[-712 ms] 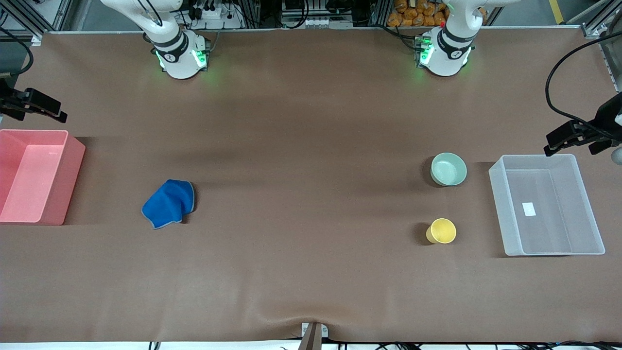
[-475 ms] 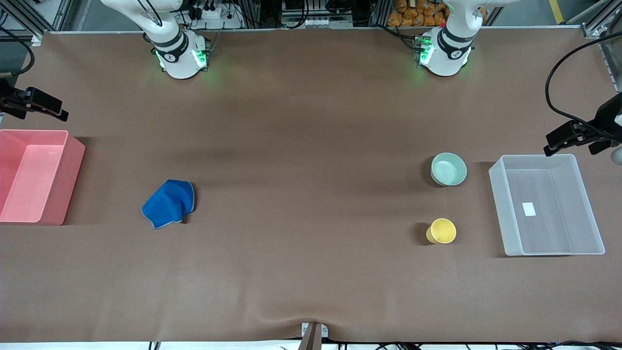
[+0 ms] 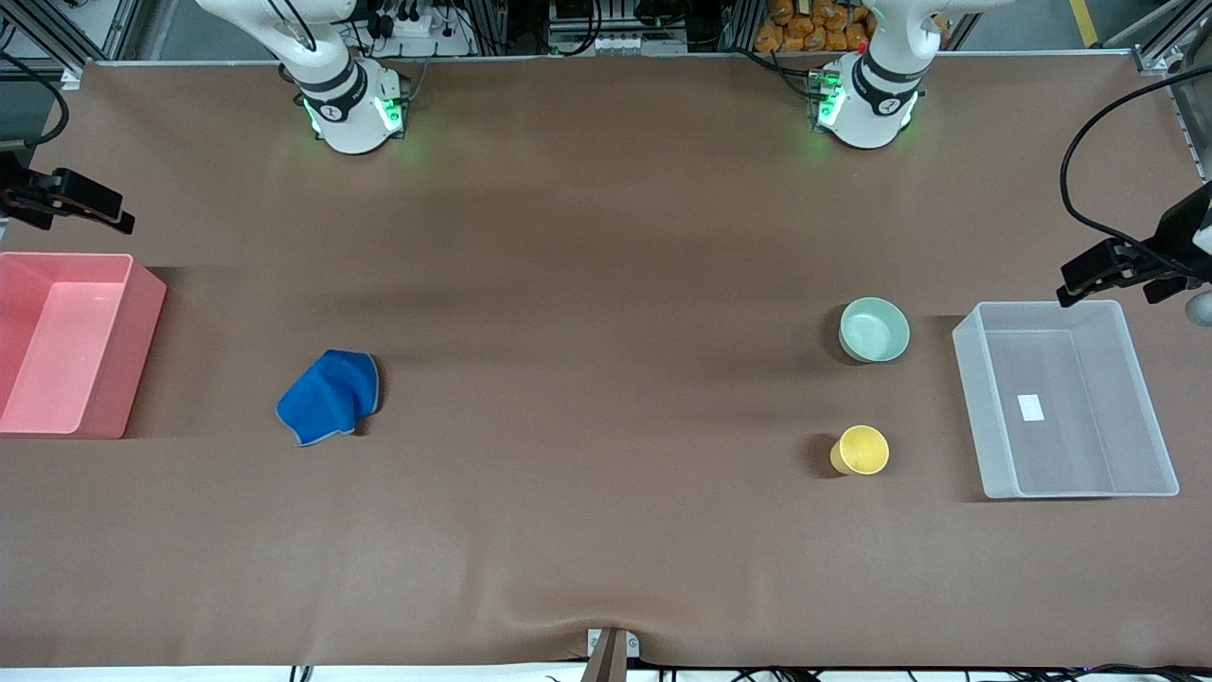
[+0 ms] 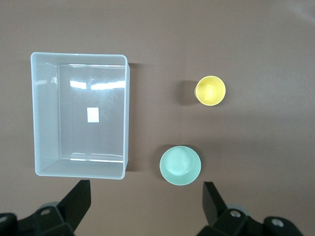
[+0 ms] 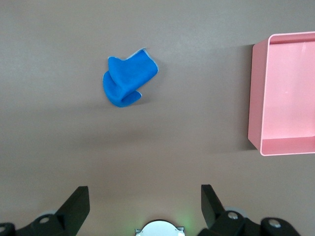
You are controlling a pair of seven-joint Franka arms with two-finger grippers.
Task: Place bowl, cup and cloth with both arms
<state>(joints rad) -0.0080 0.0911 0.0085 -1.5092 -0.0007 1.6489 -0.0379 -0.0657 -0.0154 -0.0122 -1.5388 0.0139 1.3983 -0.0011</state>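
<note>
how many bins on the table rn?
2. A pink bin sits at the right arm's end of the table, nearest the cloth. A clear bin sits at the left arm's end, beside the bowl and cup. None looks hidden.

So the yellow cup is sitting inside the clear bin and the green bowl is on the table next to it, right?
Not quite. The yellow cup is not inside the clear bin; it stands on the table beside it, nearer the front camera than the green bowl. The bowl is on the table next to the bin, as you said. The front view shows this.
</note>
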